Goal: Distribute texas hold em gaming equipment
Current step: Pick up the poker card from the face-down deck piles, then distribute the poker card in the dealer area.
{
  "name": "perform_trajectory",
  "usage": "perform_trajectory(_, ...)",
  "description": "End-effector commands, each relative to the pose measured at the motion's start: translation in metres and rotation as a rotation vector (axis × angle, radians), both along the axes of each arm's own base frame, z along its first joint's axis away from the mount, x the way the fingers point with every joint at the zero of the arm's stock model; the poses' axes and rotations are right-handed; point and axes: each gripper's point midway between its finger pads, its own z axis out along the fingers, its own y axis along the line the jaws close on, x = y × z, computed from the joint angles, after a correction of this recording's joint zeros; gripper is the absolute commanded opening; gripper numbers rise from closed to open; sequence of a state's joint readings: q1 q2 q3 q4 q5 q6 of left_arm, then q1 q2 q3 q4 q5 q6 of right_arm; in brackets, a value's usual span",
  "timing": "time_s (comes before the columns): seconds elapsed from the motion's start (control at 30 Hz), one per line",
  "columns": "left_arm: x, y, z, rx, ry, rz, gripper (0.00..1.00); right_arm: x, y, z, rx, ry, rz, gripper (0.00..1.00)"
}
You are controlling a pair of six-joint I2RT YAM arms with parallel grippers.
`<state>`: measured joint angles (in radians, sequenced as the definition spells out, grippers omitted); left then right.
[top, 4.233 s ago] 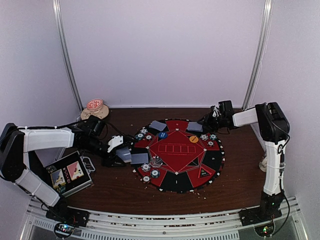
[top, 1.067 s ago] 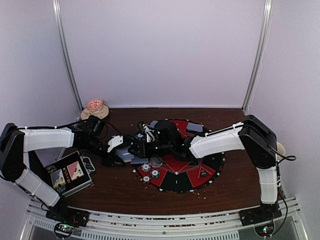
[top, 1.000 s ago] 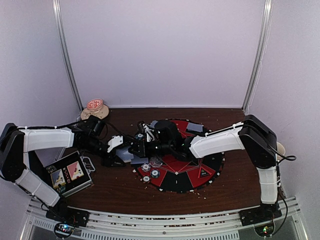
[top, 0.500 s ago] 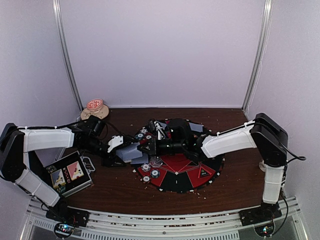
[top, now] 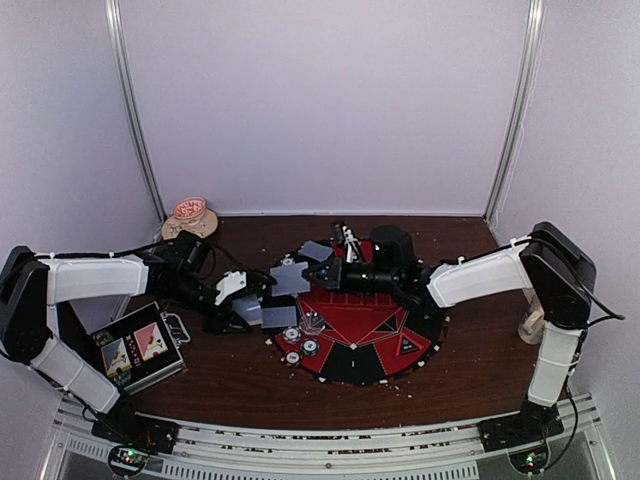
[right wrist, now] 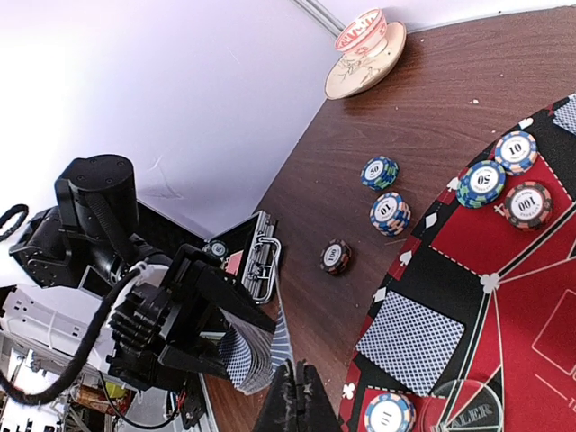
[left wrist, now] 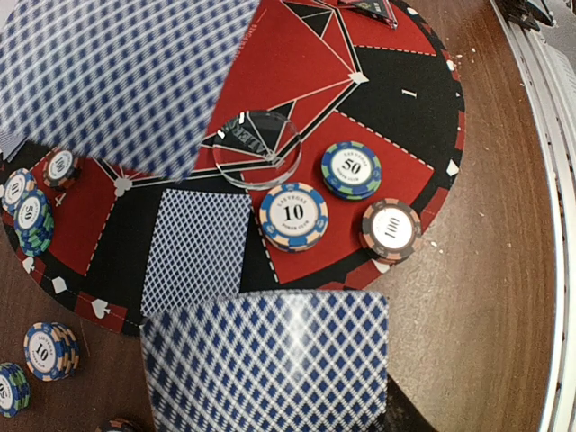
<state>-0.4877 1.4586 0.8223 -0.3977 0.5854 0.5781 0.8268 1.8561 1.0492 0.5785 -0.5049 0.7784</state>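
My left gripper (top: 243, 312) is clamped on a deck (left wrist: 270, 360) of blue-checked cards, holding it at the left rim of the round red-and-black mat (top: 400, 345). My right gripper (top: 320, 272) is pinched shut on a single card (top: 290, 278), which hangs in the air over the mat's left side, near the deck but apart from it. Below, a loose card (left wrist: 193, 247) lies face down on the mat, with three chips (left wrist: 293, 216) and a clear round button (left wrist: 256, 148) just beside it. More chip stacks (right wrist: 389, 213) sit on the brown table (top: 470, 370) beyond the mat's edge.
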Motion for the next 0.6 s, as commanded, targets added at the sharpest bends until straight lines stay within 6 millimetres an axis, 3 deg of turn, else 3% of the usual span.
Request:
perform_trajectory(0.0, 0.002, -0.002, 0.007, -0.023, -0.028, -0.011, 0.45, 0.015, 0.021, -0.017, -0.007, 0.029, 0.014, 0.0)
perform_trajectory(0.07, 0.001, -0.002, 0.007, -0.023, -0.028, -0.011, 0.45, 0.021, 0.03, -0.036, -0.029, 0.059, 0.022, 0.0)
perform_trajectory(0.23, 0.001, -0.002, 0.007, -0.025, -0.025, -0.015, 0.45, 0.027, 0.044, -0.06, -0.048, 0.102, 0.039, 0.0)
perform_trajectory(0.57, 0.001, -0.003, 0.007, -0.025, -0.027, -0.015, 0.45, 0.025, 0.052, -0.082, -0.083, 0.131, 0.052, 0.0)
